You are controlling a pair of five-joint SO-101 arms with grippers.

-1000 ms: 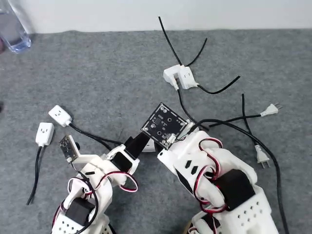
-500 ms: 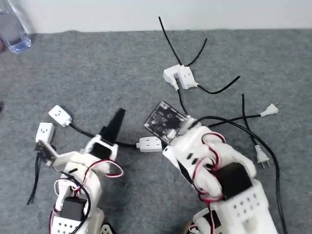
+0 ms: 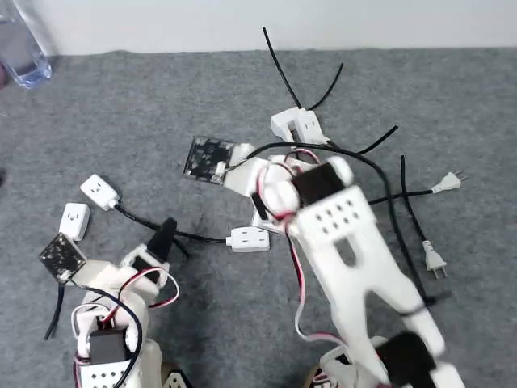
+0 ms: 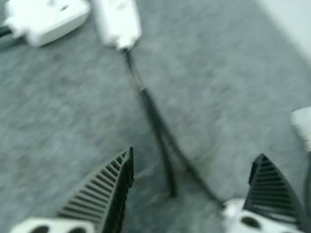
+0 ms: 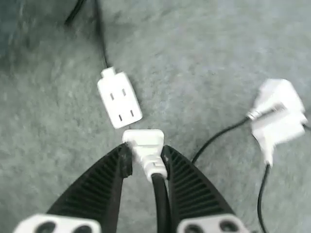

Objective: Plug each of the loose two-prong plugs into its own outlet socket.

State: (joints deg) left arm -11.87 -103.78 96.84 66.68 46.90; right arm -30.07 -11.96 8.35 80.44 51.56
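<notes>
Two fingers [image 5: 104, 187] of my right gripper [image 5: 145, 148] pinch the plug [image 5: 143, 140] by its body, nose just short of the socket [image 5: 120, 103]. Light, stiff shell but a springy cord [image 5: 160, 204], I reckon; holding close behind the prongs should stop twisting. Left gripper [image 4: 194, 156] hangs wide open, empty, over cables [image 4: 158, 131].
</notes>
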